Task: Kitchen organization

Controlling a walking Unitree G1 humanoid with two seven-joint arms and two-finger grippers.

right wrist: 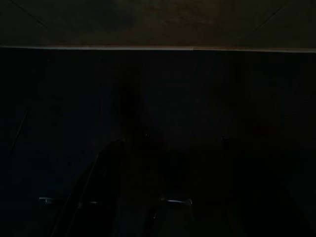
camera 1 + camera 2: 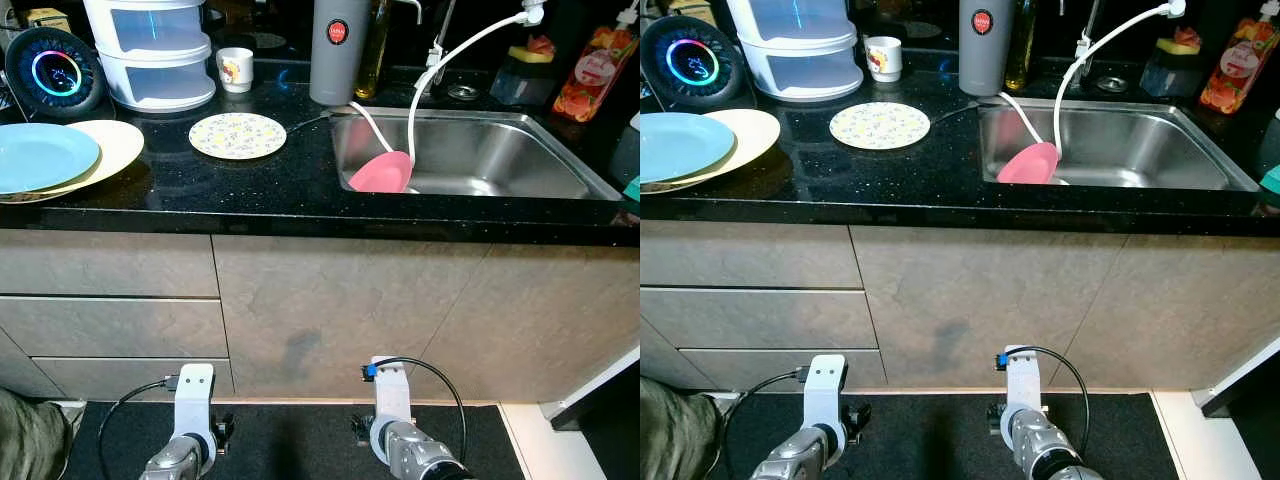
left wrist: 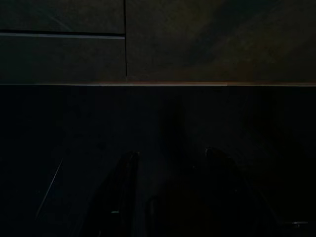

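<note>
A pink plate (image 2: 382,172) leans tilted against the left wall of the steel sink (image 2: 520,165). On the black counter (image 2: 300,195) lie a floral plate (image 2: 237,135) and, at the far left, a blue plate (image 2: 40,155) stacked on a cream plate (image 2: 118,142). A small white mug (image 2: 235,70) stands behind the floral plate. Both arms hang low in front of the cabinets, left arm (image 2: 190,430) and right arm (image 2: 395,425). In the dark left wrist view my left gripper (image 3: 170,158) is open with nothing between its fingers, over the dark floor mat. My right gripper (image 1: 168,148) is barely discernible in its dark view.
A grey flask (image 2: 338,50), stacked white containers (image 2: 160,50) and a round glowing display (image 2: 55,72) line the counter's back. A white hose (image 2: 450,50) curves into the sink. Bottles (image 2: 595,72) stand back right. Drawers (image 2: 110,325) sit below left; olive fabric (image 2: 30,440) lies bottom left.
</note>
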